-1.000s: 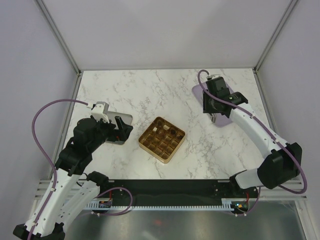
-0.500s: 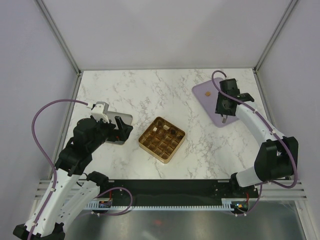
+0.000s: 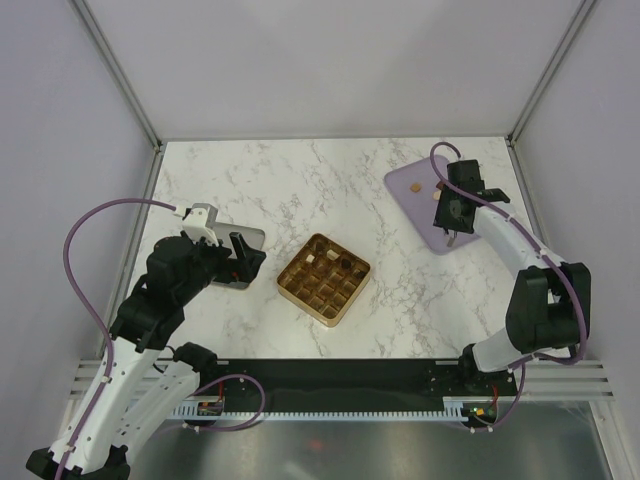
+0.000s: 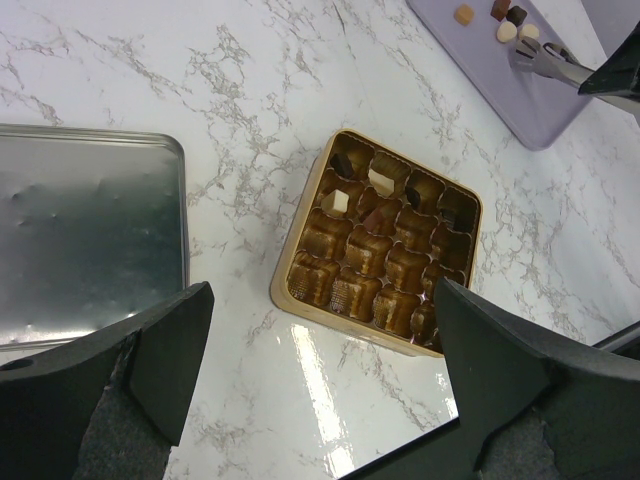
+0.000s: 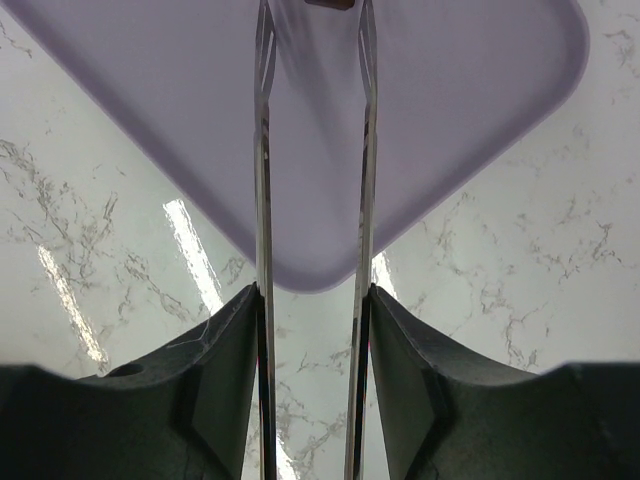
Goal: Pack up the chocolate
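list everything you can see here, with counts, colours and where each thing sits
table: one, white marble, under everything
grid tray: one, gold, centre of the table, most cells empty
chocolate in the tray: a few, cream and dark, far rows
board: one, pale purple, far right
chocolate on the board: about five, tan, brown, dark, cream
metal tin: one, silver, left side
left gripper: black, open, above the tin and the tray
right gripper: thin metal fingers, over the board, jaws apart and empty
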